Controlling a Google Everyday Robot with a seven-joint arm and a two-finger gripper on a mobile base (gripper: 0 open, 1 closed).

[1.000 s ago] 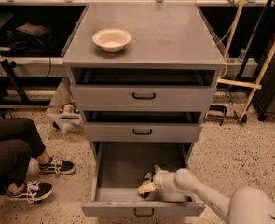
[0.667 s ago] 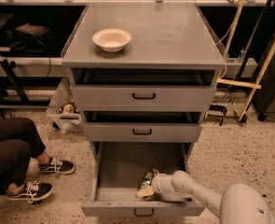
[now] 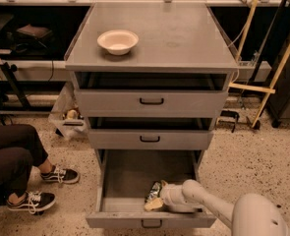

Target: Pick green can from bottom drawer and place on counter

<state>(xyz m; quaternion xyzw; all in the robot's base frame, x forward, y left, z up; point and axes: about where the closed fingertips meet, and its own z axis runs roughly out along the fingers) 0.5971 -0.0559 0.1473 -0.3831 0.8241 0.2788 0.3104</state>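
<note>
The green can (image 3: 153, 190) lies on the floor of the bottom drawer (image 3: 127, 173), which is pulled fully out, near the middle of its front. My gripper (image 3: 160, 195) has reached down into the drawer from the lower right and sits right at the can, partly covering its right side. The white arm (image 3: 208, 208) runs from the lower right corner over the drawer's front wall. The counter (image 3: 184, 36) is the grey cabinet top above, with free surface on its right half.
A cream bowl (image 3: 118, 41) stands on the counter's left part. The two upper drawers (image 3: 151, 102) are slightly open. A seated person's legs and sneakers (image 3: 34, 200) are at the left of the cabinet. Wooden poles (image 3: 277, 68) lean at the right.
My gripper has come down a little towards the drawer floor, closer onto the green can. The can and the drawers have not moved.
</note>
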